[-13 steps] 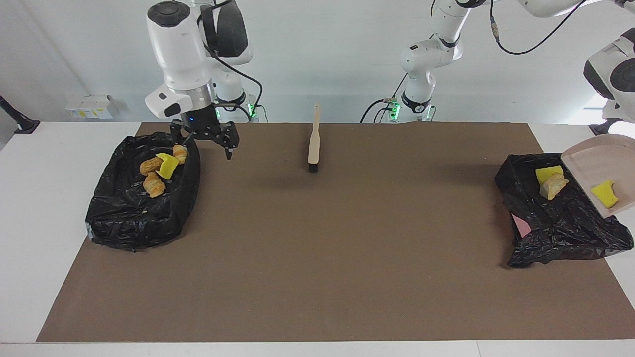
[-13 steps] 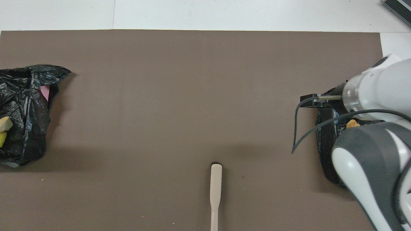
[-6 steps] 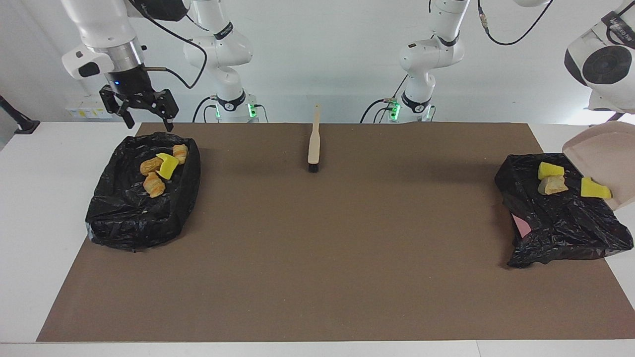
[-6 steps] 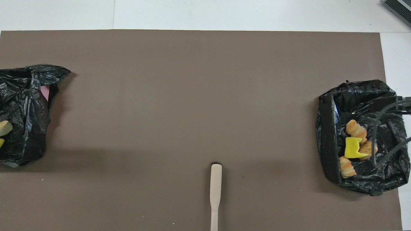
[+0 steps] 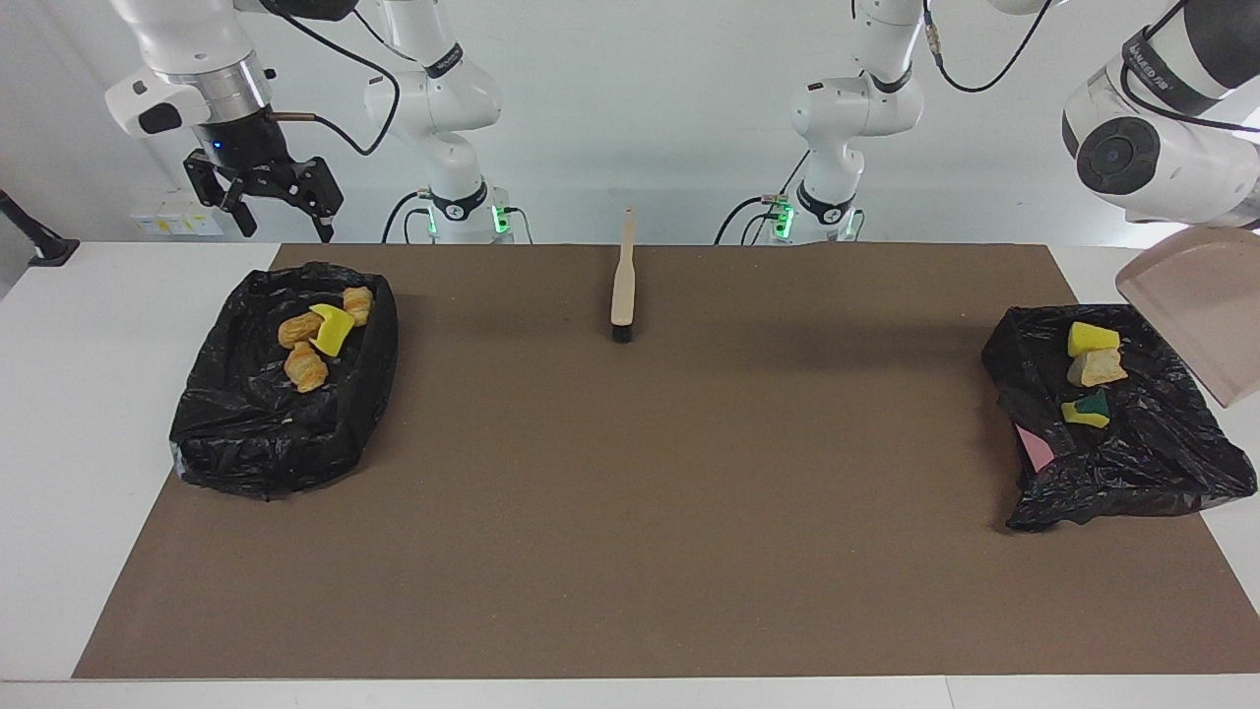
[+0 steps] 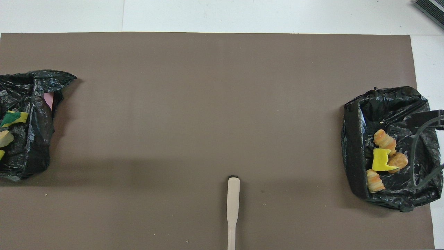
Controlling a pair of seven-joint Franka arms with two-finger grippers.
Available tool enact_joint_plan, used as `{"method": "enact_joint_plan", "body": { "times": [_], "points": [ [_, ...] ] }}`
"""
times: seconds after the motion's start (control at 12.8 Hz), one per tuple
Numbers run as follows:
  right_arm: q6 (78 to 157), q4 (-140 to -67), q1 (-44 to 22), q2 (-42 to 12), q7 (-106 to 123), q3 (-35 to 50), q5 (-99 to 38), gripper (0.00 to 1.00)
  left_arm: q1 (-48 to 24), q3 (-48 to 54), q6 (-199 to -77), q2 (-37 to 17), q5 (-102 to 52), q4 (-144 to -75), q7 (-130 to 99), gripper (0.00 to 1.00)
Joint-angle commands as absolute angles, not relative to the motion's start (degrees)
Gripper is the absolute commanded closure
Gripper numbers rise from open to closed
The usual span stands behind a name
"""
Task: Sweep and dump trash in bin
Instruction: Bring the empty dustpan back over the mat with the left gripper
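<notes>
Brush [image 5: 622,286]: lies flat on the brown mat [image 5: 630,512] close to the robots, midway between the arms, with its handle toward them and its dark bristles away.
Right gripper [image 5: 264,202]: raised high above the bin at its own end, jaws spread wide, holding nothing.
Bin at the right arm's end [image 5: 246,443]: lined with a black bag; it holds three croissant pieces [image 5: 306,369] and one yellow sponge chunk [image 5: 333,330], bunched in the part nearer the robots.
Dustpan [image 5: 1196,315]: beige, up in the air and tilted, over the outer edge of the other bin, with no scraps on the part that shows.
Left gripper: out of frame, clamped on the dustpan.
Bin at the left arm's end [image 5: 1132,473]: crumpled black bag with a bit of pink showing; inside lie a yellow sponge piece [image 5: 1093,338], a pale bread piece [image 5: 1098,367] touching it, and a yellow-and-green sponge [image 5: 1086,409] slightly farther out.
</notes>
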State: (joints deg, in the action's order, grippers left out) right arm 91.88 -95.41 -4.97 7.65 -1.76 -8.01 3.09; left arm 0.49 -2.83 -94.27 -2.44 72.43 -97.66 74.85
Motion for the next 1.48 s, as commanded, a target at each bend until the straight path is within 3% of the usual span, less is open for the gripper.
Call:
{"method": "enact_joint_plan", "body": {
  "times": [0.0,0.7,1.4],
  "points": [
    [91.49,-95.62,-5.27,7.91,-1.05,-7.73,2.55,0.00,-3.24,-3.25,-89.31,-0.97,65.69,-98.27,67.10,1.00],
    [86.13,-93.07,-5.45,8.43,-1.58,-6.77,-0.26,0.00,-5.18,-2.73,-80.78,-0.09,31.76,-98.35,34.32,1.00],
    [87.36,-93.43,-4.92,8.79,-2.11,-5.80,0.18,0.00,-18.27,-1.50,-87.33,0.09,7.86,-97.82,-4.44,1.00]
  ]
}}
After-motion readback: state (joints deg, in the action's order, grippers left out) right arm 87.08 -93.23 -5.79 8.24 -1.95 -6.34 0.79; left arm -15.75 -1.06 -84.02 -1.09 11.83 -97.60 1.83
